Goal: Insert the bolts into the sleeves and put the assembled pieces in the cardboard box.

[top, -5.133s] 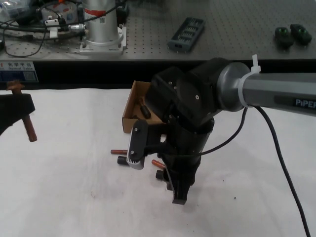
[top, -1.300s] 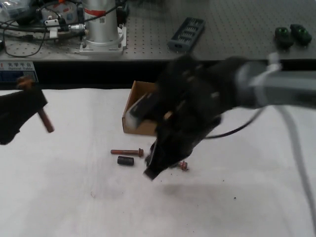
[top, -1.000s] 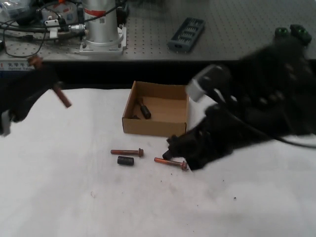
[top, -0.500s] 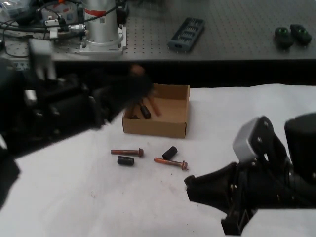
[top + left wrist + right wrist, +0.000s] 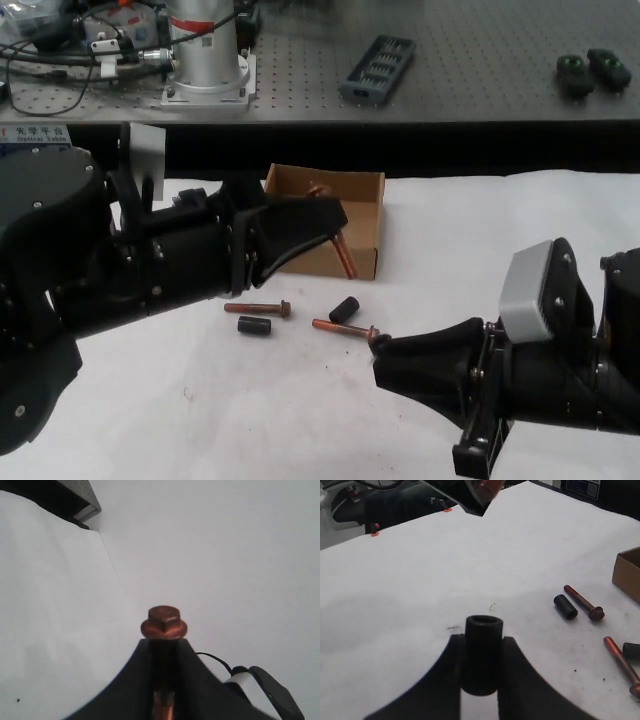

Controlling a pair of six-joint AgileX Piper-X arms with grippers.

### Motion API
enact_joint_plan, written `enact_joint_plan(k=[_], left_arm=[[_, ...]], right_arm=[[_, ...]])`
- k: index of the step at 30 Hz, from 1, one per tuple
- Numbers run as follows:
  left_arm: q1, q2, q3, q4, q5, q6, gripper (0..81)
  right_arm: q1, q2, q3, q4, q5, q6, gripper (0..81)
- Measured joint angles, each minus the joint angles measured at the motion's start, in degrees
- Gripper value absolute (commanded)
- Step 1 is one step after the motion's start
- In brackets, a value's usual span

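Both arms have swung since 5 s back: left arm [image 5: 120, 260] sat at the far left edge w/ its bolt [image 5: 344, 257], now it stretches across to the cardboard box [image 5: 365, 200]. Right arm [image 5: 570, 380] hung over the mid worktop [image 5: 150, 430], now it's higher up at the near right.

Worktop is covered w/ white cloth. Box stands toward the back of the cloth, open side up, its left part hidden behind the left arm. Left tool [image 5: 330, 222] is clamped on that copper bolt. Bolt is tilted, head showing against the box's inside, tip against its front wall; I can't tell if it's over the box or in front. Left wrist cam: hex head [image 5: 163, 622] pokes out past the fingers, shaft pinched btwn them. Right tool [image 5: 482, 642] is closed on a black sleeve [image 5: 483, 626], open end facing out. In the high view its tip is just beside the head of a loose bolt.

Loose on the cloth in front of the box: left bolt [image 5: 258, 308] and right bolt [image 5: 345, 328]. One loose sleeve [image 5: 254, 326] lies just on the near side of the left bolt, another sleeve [image 5: 344, 309] just behind the right bolt.
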Motion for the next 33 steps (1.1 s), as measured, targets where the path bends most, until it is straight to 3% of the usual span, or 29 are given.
enact_joint_plan(k=[8, 18, 33], left_arm=[[0.0, 0.0, 0.0, 0.0, 0.0, 4.14, 0.6], [0.0, 0.0, -0.14, 3.1, 2.42, 11.48, 0.6], [0.0, 0.0, -0.14, 2.06, 4.76, 13.39, 0.6]], right_arm=[[0.0, 0.53, 0.15, -6.7, -2.26, 6.09, 4.5], [0.0, 0.65, 0.15, -7.21, -3.0, 7.53, 4.6], [0.0, 0.99, 0.15, -7.33, -3.94, 8.83, 4.6]])
